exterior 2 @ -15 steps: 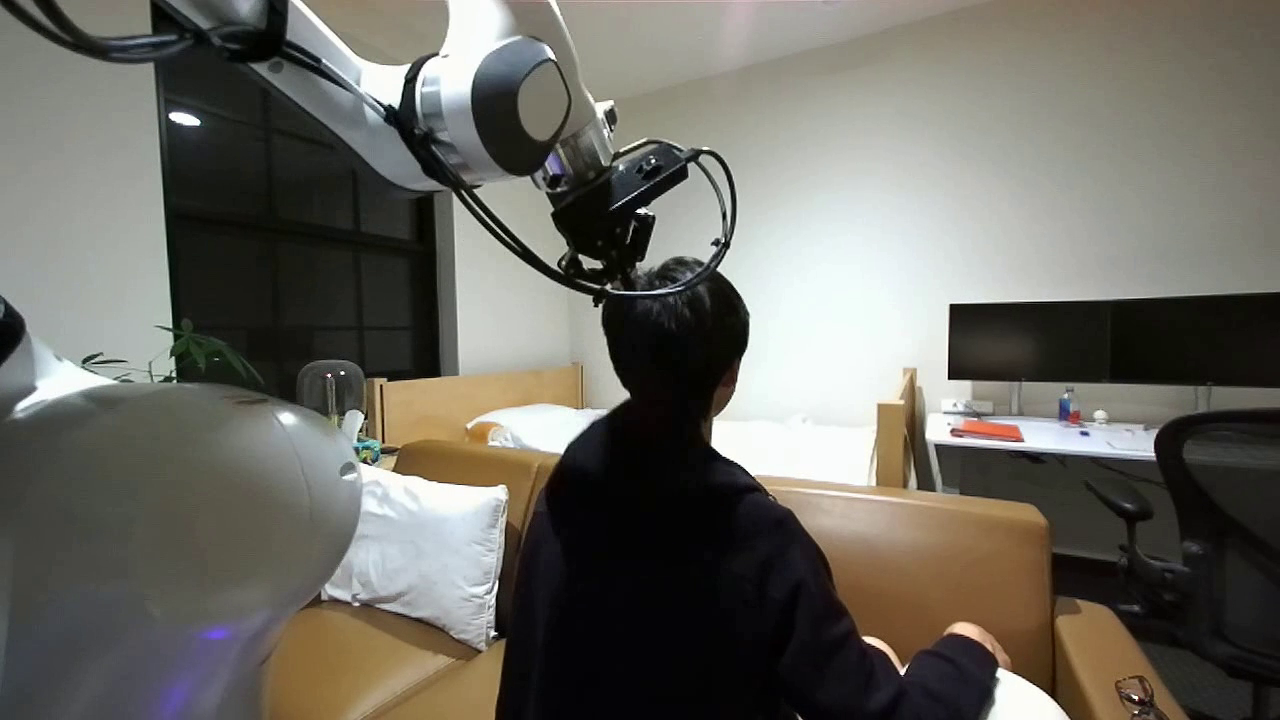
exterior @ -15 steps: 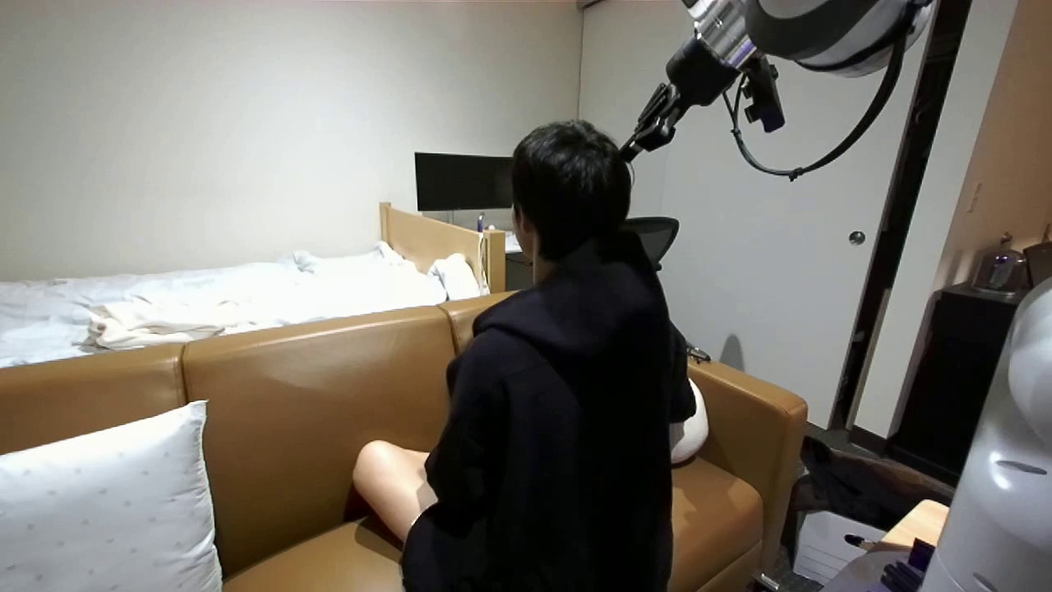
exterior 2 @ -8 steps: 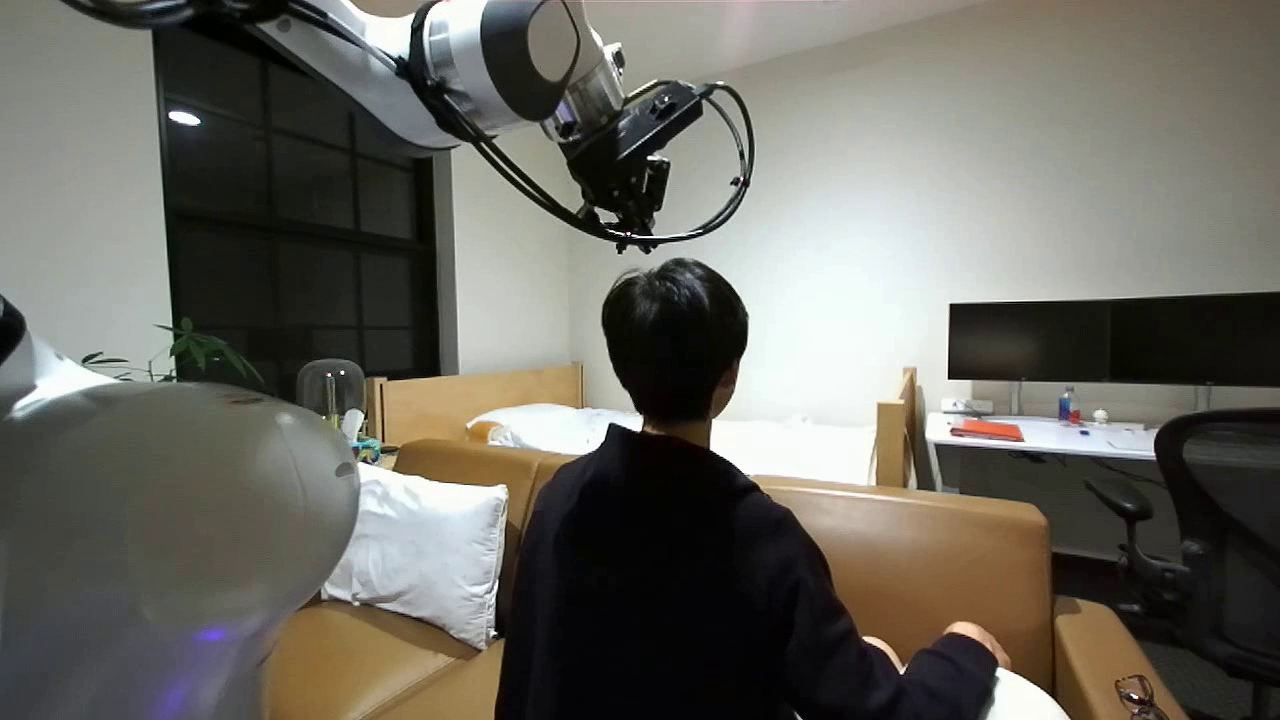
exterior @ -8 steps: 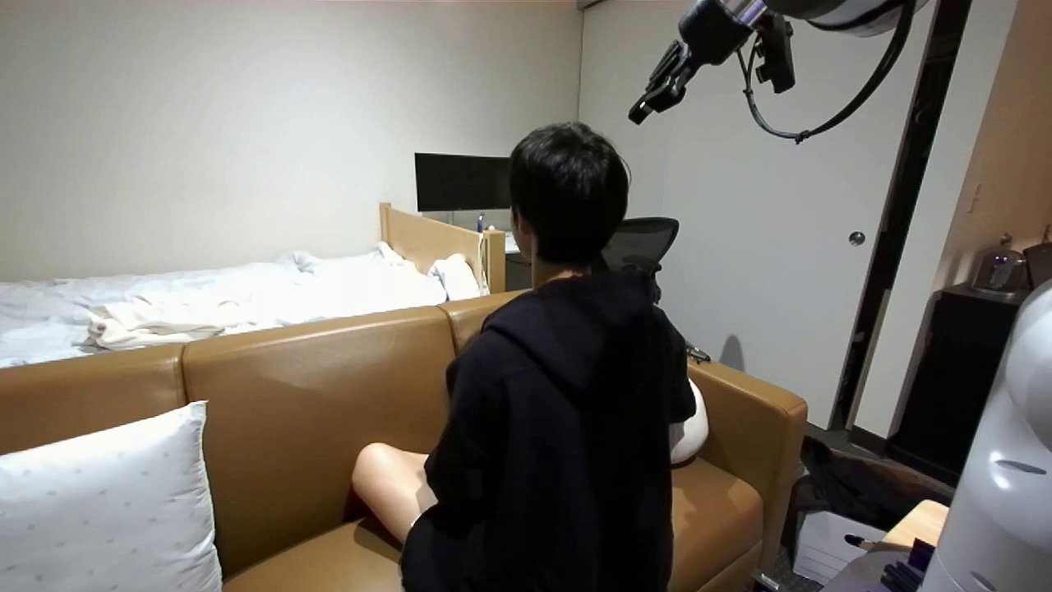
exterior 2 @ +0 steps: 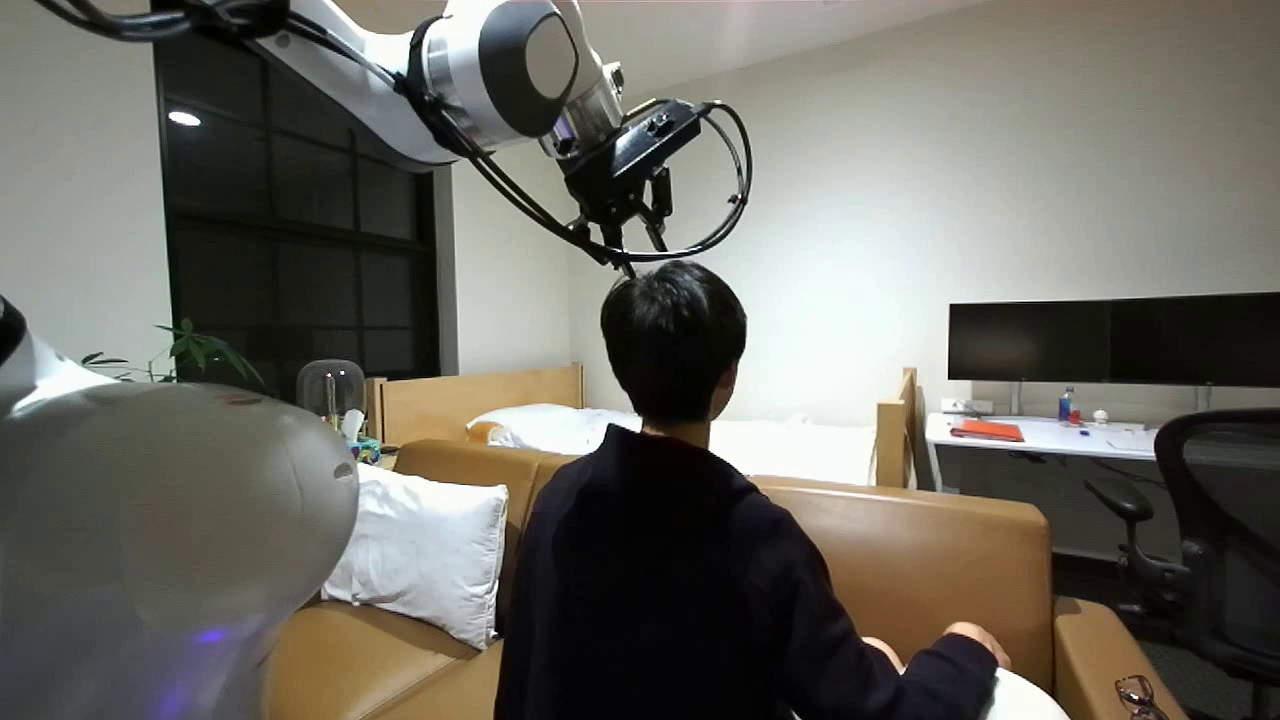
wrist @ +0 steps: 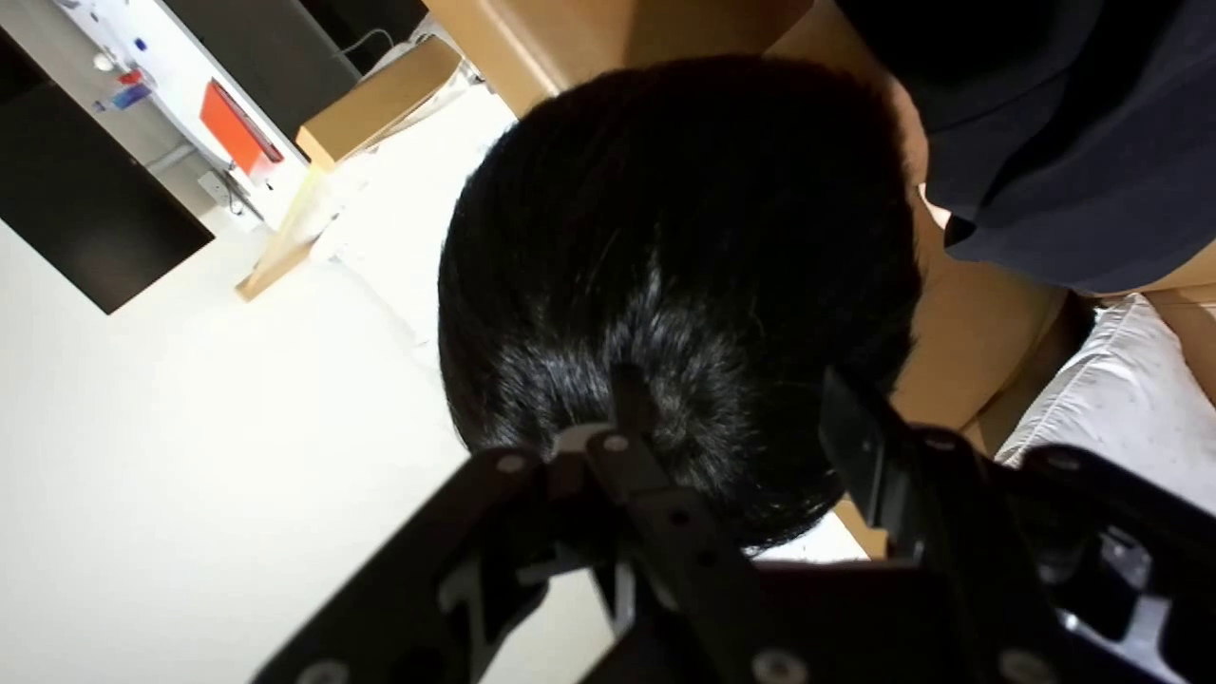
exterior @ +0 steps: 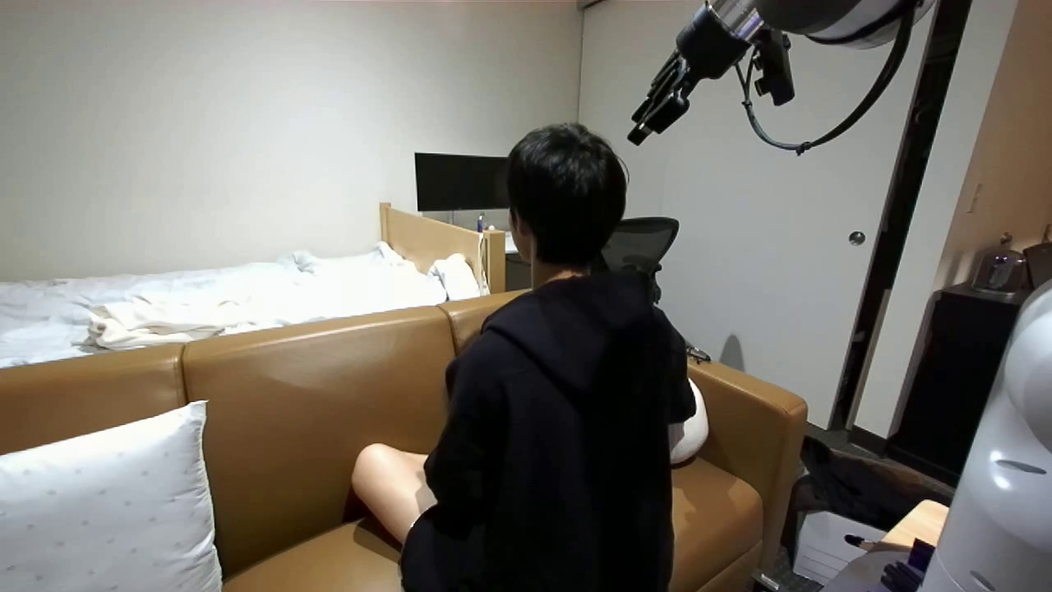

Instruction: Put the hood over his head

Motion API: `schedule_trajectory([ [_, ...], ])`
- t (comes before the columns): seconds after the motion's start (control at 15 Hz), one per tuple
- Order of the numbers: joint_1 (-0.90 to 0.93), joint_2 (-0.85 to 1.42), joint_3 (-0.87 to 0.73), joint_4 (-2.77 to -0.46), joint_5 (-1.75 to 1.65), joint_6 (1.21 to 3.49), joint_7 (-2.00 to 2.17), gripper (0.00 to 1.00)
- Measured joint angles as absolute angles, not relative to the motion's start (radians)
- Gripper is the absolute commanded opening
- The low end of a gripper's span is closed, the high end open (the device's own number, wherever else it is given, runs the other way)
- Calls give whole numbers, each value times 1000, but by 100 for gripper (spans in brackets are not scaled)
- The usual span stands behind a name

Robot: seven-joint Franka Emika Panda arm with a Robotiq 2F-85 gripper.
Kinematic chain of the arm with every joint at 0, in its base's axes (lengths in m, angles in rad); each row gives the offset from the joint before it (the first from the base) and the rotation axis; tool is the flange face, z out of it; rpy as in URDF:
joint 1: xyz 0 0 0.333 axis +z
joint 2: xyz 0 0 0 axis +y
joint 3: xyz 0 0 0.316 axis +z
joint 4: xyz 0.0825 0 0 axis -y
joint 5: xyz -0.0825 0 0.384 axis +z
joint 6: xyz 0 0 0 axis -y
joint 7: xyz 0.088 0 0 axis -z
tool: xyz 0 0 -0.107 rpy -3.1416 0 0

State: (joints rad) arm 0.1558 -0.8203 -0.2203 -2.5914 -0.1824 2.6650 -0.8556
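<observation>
The person sits facing away, and his head [exterior: 567, 193], with short black hair, is bare in both exterior views. The black hood [exterior: 567, 329] hangs down behind his neck on the upper back. In an exterior view the dark cloth [exterior 2: 670, 480] hides the hood's outline. My gripper [exterior 2: 645, 258] is just above and behind the head, fingers pointing down towards it. Seen from the wrist, hair fills the gap between the parted fingertips of my gripper [wrist: 730, 377], which hold nothing. Whether a finger touches the hair I cannot tell. The wrist view does not show the hood.
A brown couch [exterior: 312, 395] is under and in front of the person. White pillows [exterior 2: 430, 550] lie on it, and a white rounded object [exterior: 690, 423] is by his lap. Behind stand a bed [exterior: 246, 296], a desk [exterior 2: 1040, 435] and an office chair [exterior 2: 1230, 530].
My gripper has risen away from beside the head, opened, and then come slightly down. The hood has dropped from against the nape, so skin of the neck now shows.
</observation>
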Motion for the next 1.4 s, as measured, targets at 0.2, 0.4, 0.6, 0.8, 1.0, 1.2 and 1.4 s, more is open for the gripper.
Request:
schedule_trajectory([
  [0.2,156,-820,-221,-2592,-182,2665,-856,89],
  [0.4,161,-820,-221,-2595,-182,2664,-855,100],
  [0.6,184,-820,-221,-2605,-170,2648,-855,100],
  [0.8,241,-820,-227,-2620,-125,2608,-855,100],
  [1.0,309,-821,-245,-2637,-62,2569,-855,100],
  [1.2,341,-821,-256,-2646,-20,2536,-855,100],
  [1.4,336,-821,-254,-2656,-12,2524,-855,100],
])
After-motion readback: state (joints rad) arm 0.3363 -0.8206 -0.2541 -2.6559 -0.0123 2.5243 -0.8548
